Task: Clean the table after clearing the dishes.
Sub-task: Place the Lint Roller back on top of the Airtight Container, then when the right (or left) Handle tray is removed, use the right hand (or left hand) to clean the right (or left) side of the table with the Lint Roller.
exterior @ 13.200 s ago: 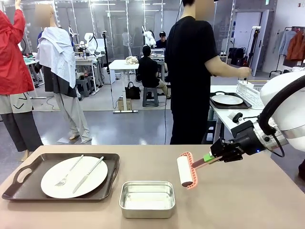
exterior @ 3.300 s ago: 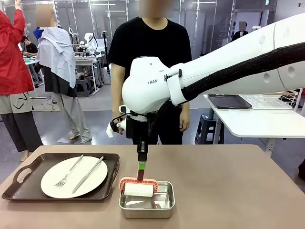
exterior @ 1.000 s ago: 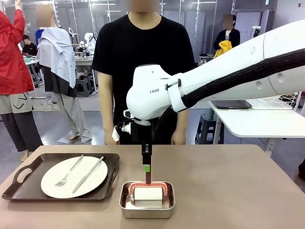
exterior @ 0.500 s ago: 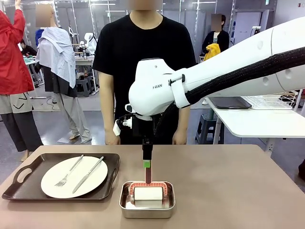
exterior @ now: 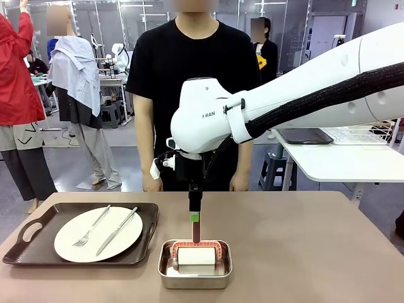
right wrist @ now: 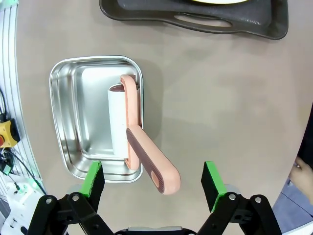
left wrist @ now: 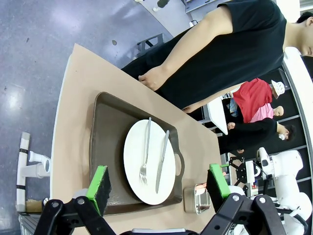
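Table (exterior: 303, 240) is mostly bare, but it's not cleared yet. One dark tray (exterior: 150, 221) still sits at its left end, with a white plate (exterior: 69, 243), a fork (exterior: 91, 227) and a knife (exterior: 117, 230) on top.

Near the front edge in the middle is a little steel pan (exterior: 165, 278). The pink lint roller (exterior: 196, 257) is parked inside it, with the handle sticking up and out.

The right gripper (right wrist: 152, 182) hangs straight over that handle. Its fingers are spread wide, one either side, and as far as I can tell neither touches it. The left gripper (left wrist: 159, 185) is spread too and holds nothing, high above the tray end.

A person (exterior: 196, 69) stands at the far side, arms down.

My read is that rolling is on pause and the dishes come next. That tray has to leave before its patch can be rolled. It's wide and loaded, so it needs a level lift by a handle, or the cutlery will slide.
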`<state>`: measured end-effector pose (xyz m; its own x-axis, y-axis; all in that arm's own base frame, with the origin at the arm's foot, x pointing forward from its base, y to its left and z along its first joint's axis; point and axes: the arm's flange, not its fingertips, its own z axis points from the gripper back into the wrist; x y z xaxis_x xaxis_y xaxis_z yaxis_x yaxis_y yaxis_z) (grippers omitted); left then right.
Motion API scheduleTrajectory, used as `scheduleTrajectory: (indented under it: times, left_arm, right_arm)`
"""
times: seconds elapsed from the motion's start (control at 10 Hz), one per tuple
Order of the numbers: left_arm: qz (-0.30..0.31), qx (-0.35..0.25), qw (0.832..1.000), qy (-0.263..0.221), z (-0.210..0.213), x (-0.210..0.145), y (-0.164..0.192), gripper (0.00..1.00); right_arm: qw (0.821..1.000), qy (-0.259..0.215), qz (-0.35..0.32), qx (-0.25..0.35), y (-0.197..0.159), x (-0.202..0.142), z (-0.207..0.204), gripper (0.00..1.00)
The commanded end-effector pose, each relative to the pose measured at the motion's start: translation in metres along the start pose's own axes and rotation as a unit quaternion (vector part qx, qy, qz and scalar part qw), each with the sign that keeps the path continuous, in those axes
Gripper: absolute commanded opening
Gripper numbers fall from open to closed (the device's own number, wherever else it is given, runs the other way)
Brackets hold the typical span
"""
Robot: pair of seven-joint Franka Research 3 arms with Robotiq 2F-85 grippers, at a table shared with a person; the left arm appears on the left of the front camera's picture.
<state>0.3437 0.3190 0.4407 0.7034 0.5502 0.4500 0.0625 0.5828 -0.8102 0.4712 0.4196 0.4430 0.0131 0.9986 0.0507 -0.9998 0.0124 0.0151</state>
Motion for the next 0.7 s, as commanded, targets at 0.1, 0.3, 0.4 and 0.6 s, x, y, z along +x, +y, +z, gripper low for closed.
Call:
scheduleTrajectory:
  times: [0.1,0.3,0.4,0.6]
  left_arm:
    - [-0.002,-0.007,1.000,-0.001,0.0033,0.0008,-0.0006,1.00]
    - [-0.002,-0.007,1.000,-0.001,0.0033,0.0008,-0.0006,1.00]
    - [-0.002,-0.007,1.000,-0.001,0.0033,0.0008,-0.0006,1.00]
    - [-0.002,-0.007,1.000,-0.001,0.0033,0.0008,-0.0006,1.00]
  right_arm:
    - [1.000,0.001,0.006,0.000,0.0019,-0.0001,-0.0008,1.00]
    - [1.000,0.001,0.006,0.000,0.0019,-0.0001,-0.0008,1.00]
    - [1.000,0.001,0.006,0.000,0.0019,-0.0001,-0.0008,1.00]
    - [1.000,0.001,0.006,0.000,0.0019,-0.0001,-0.0008,1.00]
